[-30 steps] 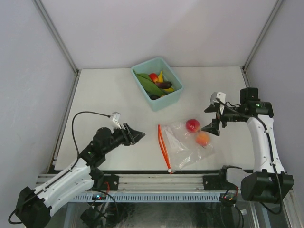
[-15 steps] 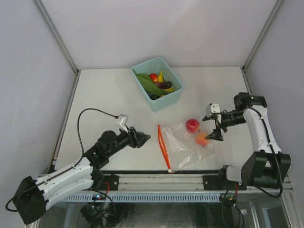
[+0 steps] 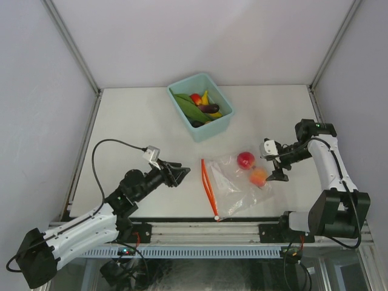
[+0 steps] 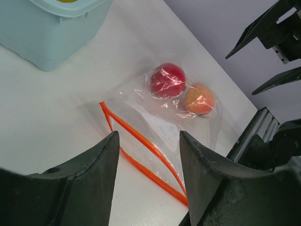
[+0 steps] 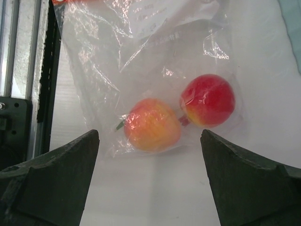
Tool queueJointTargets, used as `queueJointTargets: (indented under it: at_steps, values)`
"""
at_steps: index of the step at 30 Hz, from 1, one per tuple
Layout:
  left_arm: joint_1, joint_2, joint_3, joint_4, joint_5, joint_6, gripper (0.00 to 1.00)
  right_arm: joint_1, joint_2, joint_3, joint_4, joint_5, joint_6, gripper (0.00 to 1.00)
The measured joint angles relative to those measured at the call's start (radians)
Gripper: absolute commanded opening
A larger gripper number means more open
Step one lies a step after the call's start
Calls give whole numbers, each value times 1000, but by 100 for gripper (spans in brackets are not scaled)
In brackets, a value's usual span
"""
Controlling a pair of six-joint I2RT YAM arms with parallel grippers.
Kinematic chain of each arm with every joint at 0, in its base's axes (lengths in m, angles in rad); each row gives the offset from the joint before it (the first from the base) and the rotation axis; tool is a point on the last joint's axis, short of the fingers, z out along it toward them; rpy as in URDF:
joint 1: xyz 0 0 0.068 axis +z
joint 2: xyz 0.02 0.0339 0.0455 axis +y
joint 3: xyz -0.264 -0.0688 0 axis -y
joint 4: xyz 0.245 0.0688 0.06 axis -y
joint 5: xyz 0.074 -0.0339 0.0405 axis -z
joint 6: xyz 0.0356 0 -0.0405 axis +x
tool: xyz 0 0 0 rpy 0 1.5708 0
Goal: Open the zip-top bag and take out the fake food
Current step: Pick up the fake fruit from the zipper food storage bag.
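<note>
Two toy fruits, a red apple [image 3: 245,160] and an orange-red peach [image 3: 259,177], lay inside the zip-top bag [image 3: 229,189]. The bag lay flat on the white table [image 3: 139,121], near the front edge. The left gripper [image 3: 182,173] was just left of the bag's orange zipper [image 3: 209,188], its fingers partly open and holding nothing. The right gripper [image 3: 271,167] was close by the peach, fingers spread wide and empty. More toy food [image 3: 200,108] filled the teal bin [image 3: 215,126] farther back.

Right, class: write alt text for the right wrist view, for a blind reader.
A clear zip-top bag on a white table holds a red apple and an orange-red peach, side by side. The right claw stands open, dark fingers in the lower corners.
</note>
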Motion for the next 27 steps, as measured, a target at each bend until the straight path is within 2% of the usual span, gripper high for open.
queueJointTargets:
  at_steps: [21, 27]
  values:
    - [-8, -35, -35, 23, -11, 18, 56, 173, 5, -29, 123, 201, -26, 87]
    - [-10, -34, -35, 26, -11, 25, 56, 216, 7, -50, 147, 251, -31, 82]
